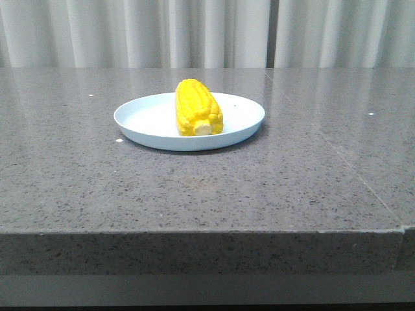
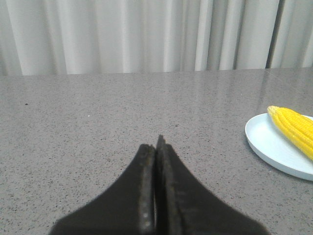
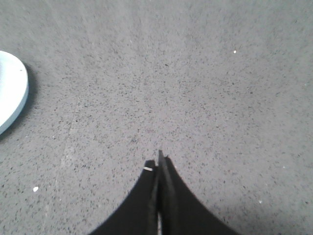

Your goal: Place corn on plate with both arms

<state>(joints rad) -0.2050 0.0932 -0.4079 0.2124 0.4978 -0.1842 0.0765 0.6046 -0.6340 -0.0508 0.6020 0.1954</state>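
The yellow corn (image 1: pixel 198 107) lies on the pale blue-white plate (image 1: pixel 149 116) in the middle of the grey stone table, its cream stub end toward the front. Neither arm shows in the front view. In the left wrist view my left gripper (image 2: pixel 157 146) is shut and empty over bare table, with the plate (image 2: pixel 266 144) and the corn (image 2: pixel 296 126) off to one side, well apart. In the right wrist view my right gripper (image 3: pixel 159 164) is shut and empty over bare table, with only the plate's rim (image 3: pixel 17 98) at the picture's edge.
The grey speckled table (image 1: pixel 292 168) has its front edge near the bottom of the front view and a seam running along its right part. Pale curtains (image 1: pixel 207 32) hang behind the table.
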